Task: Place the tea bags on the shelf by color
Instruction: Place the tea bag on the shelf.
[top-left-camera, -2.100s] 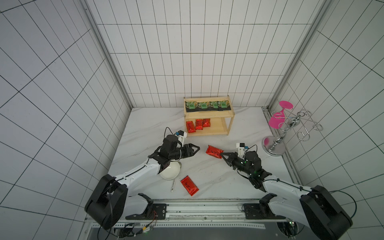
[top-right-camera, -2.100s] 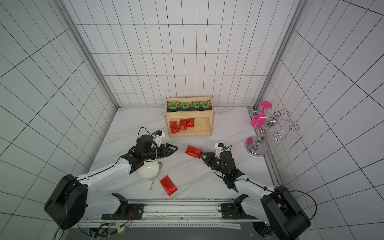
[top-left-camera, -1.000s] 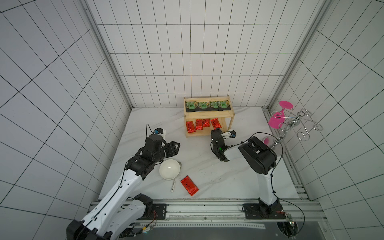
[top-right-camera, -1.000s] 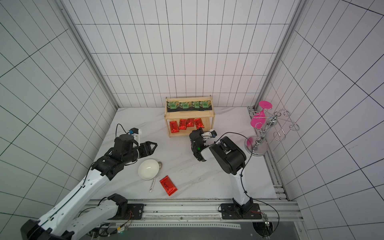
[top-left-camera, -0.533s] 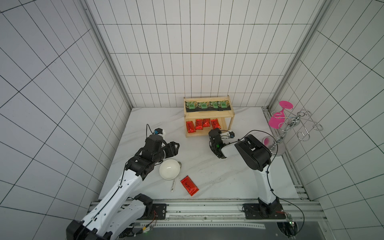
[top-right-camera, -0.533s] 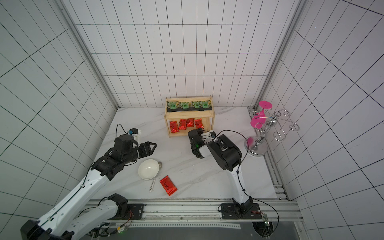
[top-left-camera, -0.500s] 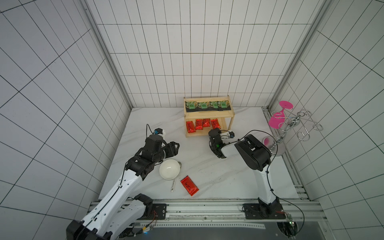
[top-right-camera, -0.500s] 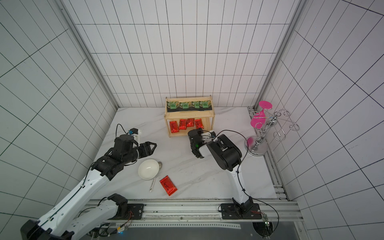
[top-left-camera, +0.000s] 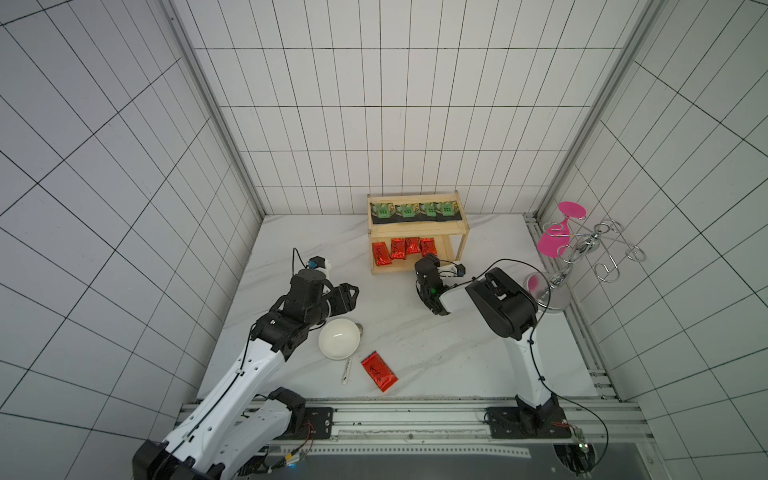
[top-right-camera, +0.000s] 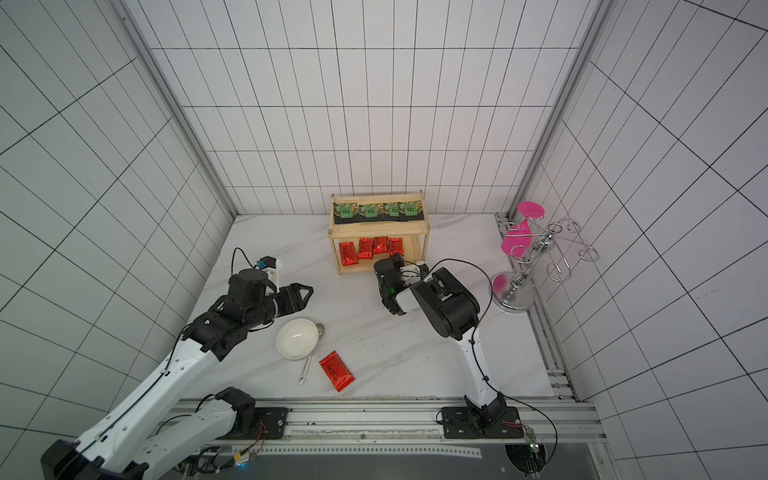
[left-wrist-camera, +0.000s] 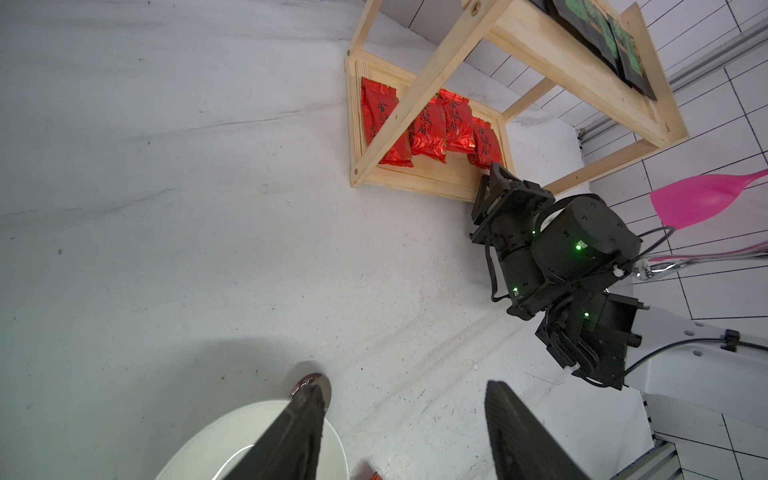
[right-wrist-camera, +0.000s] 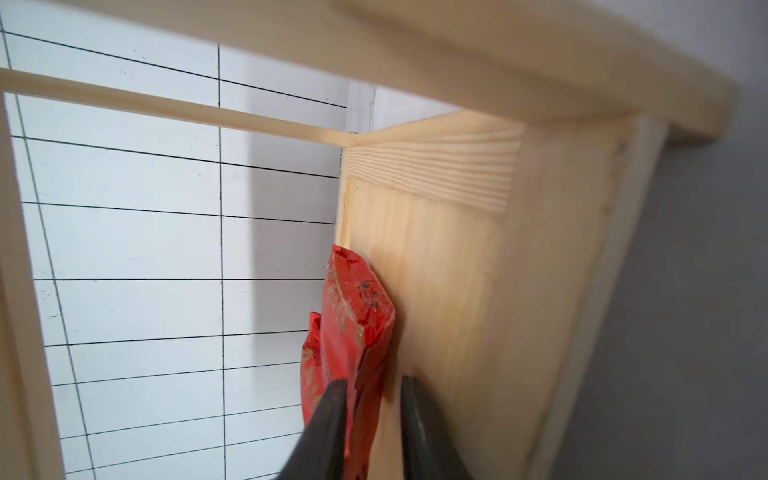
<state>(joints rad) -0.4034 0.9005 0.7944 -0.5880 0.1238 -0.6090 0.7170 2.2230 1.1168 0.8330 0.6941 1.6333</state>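
Right fingers (right-wrist-camera: 328, 415): just eased from clamped to narrowly parted, with a gap showing beside the red pouch (right-wrist-camera: 357, 316) between them.
Red pouch: between and ahead of those tips, on the lower board of the shelf (right-wrist-camera: 457, 270).
Left fingers (left-wrist-camera: 299, 432): wide and empty, with the bowl (left-wrist-camera: 216, 449) near one tip.
Meaning: the fourth red bag looks delivered. The last red pouch (top-left-camera: 378, 371) waits on the counter (top-left-camera: 415, 332), behind the left fingers.

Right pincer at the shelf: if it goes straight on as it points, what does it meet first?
The right pincer would first push the red foil pouch between its parted jaws on the shelf's lower board; beyond looks open, depth unclear.
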